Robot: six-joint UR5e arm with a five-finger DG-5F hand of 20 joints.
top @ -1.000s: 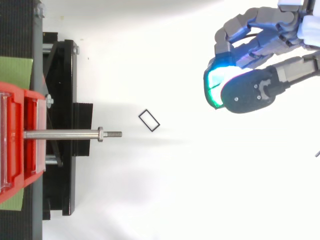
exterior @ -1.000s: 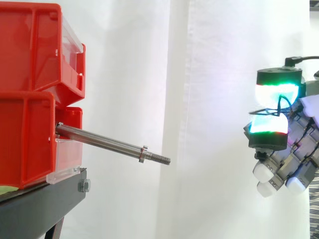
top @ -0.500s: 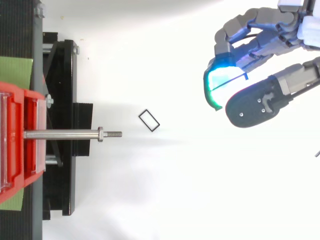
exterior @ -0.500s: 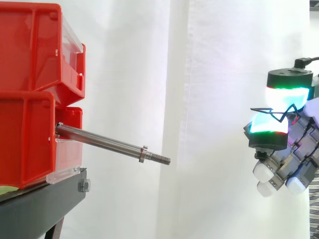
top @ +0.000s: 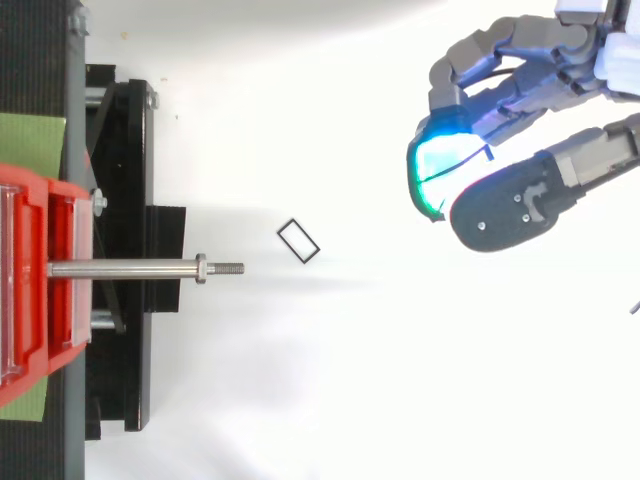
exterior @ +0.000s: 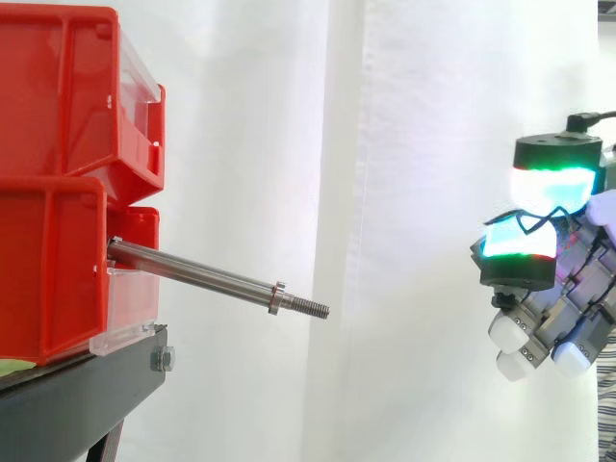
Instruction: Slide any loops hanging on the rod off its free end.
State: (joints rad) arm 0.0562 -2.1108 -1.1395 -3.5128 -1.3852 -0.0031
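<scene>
Work area: a black metal stand (exterior: 77, 395) sits at the left, over a plain white floor surface (top: 300, 400) as seen from above. A flat green sheet (top: 30, 145) lies on the stand beneath the bins.

Bins: two red bins (exterior: 58, 96) of smooth moulded plastic are stacked on the stand. Each has a clear panel (exterior: 130, 318) across its front.

Rod: a round, polished steel rod (exterior: 192, 274) projects from the lower bin toward the right, sloping slightly downward. A nut (exterior: 277, 297) sits near its tip, and past the nut a short threaded end (exterior: 308, 307) hangs free in the air.

Floor item: a thin black rectangle (top: 304, 235), an outline only, lies flat on the white surface just beyond the threaded end. It is set slightly to one side and at an angle.

Hand: the hand (exterior: 568, 289) is at the right of the side view, well apart from the rod's free end and a little above its level. Its body is grey and segmented, with black caps. Two pads (exterior: 549, 188), glowing cyan and green, are closed toward each other, and a thin dark wire loop (exterior: 526, 226) is pinched between them. The loop is bent into an uneven zigzag. The other fingers are curled below, their pads showing white.

Background: a white curtain (exterior: 404, 144) with soft vertical folds hangs behind everything.
</scene>
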